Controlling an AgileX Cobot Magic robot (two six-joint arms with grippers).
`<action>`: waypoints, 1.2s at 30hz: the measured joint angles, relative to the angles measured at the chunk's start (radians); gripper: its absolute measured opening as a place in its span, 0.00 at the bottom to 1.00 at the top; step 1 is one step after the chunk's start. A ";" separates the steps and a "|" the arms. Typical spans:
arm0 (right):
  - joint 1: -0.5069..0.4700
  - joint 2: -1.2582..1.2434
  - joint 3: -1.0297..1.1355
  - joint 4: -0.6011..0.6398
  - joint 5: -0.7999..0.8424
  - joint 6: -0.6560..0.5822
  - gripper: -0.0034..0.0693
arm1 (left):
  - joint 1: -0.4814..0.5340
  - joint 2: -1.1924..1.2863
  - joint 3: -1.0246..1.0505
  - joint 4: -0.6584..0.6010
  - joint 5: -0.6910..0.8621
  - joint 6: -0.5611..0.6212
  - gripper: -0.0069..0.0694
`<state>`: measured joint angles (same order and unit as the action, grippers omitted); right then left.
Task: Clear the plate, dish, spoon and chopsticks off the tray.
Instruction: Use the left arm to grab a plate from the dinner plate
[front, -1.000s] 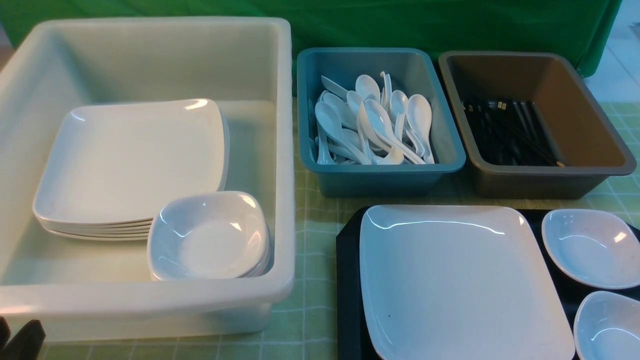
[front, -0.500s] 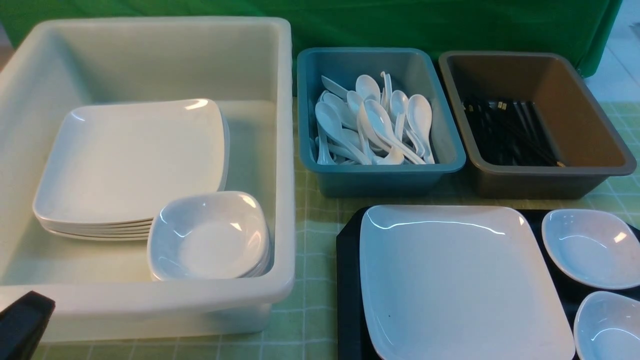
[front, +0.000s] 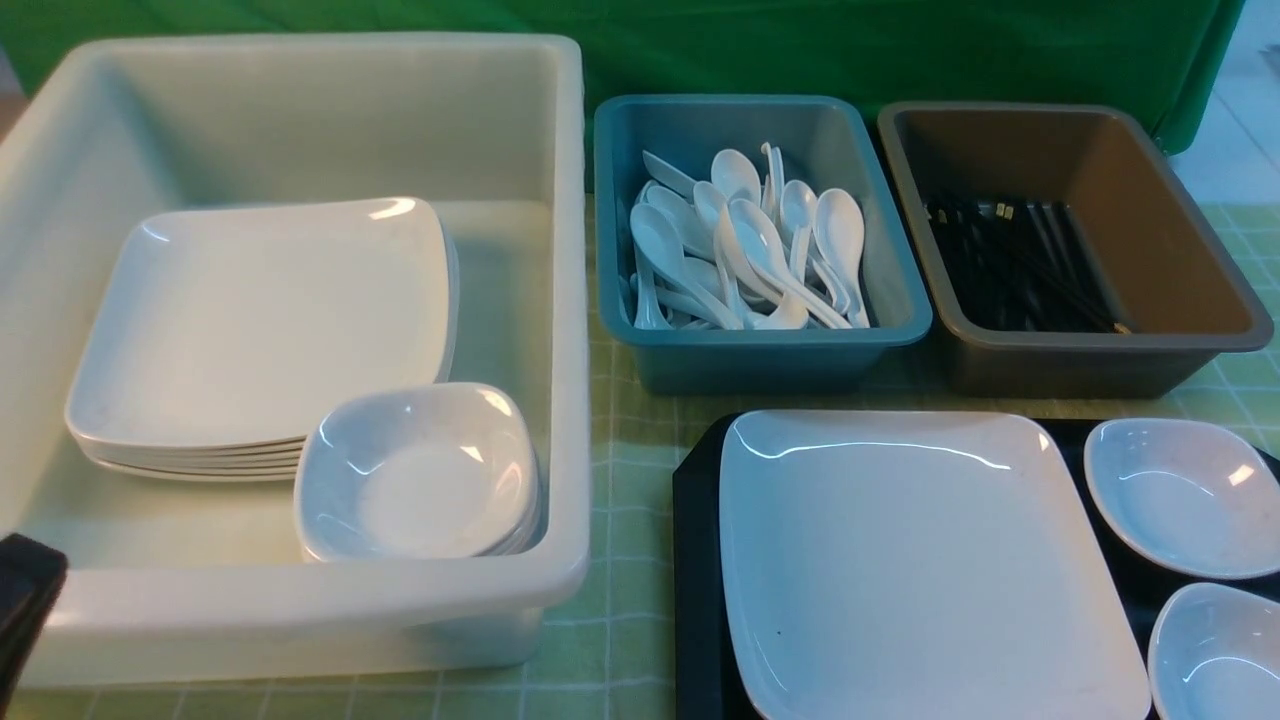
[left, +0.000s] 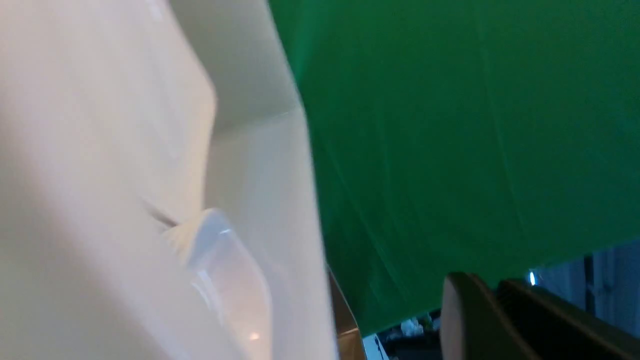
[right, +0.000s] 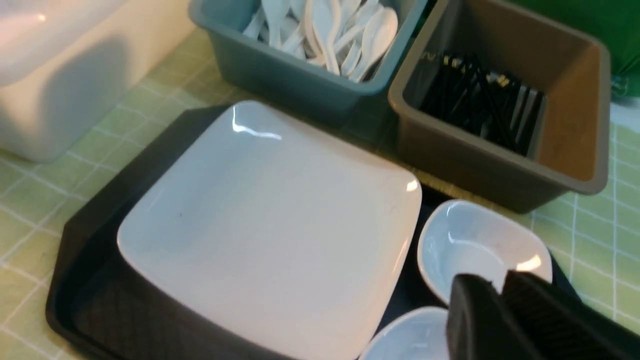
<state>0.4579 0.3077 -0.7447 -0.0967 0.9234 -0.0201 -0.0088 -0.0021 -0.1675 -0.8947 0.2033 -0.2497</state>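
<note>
Finds left claw (left: 495, 285) higher beside the white tub's (front: 300, 592) near corner than a moment ago, now closing, empty; right claw (right: 502, 284) almost closed, empty, near the small dishes (front: 1180, 495). Leaves plate (front: 900, 570) flat on the tray (front: 695, 560): nothing cleared.

White tub wall (left: 125, 150), green backdrop (left: 450, 125), gripper (left: 487, 300)

Looks like a lab mock-up of a canteen dish return: green backdrop (front: 900, 50), checked cloth (front: 620, 640), tray (front: 695, 560), tubs (front: 760, 365) sorting spoons (front: 750, 240) from chopsticks (front: 1010, 270).
</note>
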 joint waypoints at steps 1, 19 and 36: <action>0.000 0.000 0.000 0.000 -0.014 0.000 0.15 | 0.000 0.006 -0.038 0.016 0.025 0.025 0.10; 0.000 0.000 0.000 0.000 -0.162 0.000 0.16 | -0.009 0.902 -0.611 -0.049 0.964 0.495 0.07; 0.000 0.000 0.001 -0.001 -0.170 0.000 0.18 | -0.760 1.384 -0.786 0.316 0.629 0.133 0.17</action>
<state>0.4579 0.3077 -0.7440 -0.0976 0.7529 -0.0201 -0.7687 1.3814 -0.9538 -0.5787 0.8321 -0.1167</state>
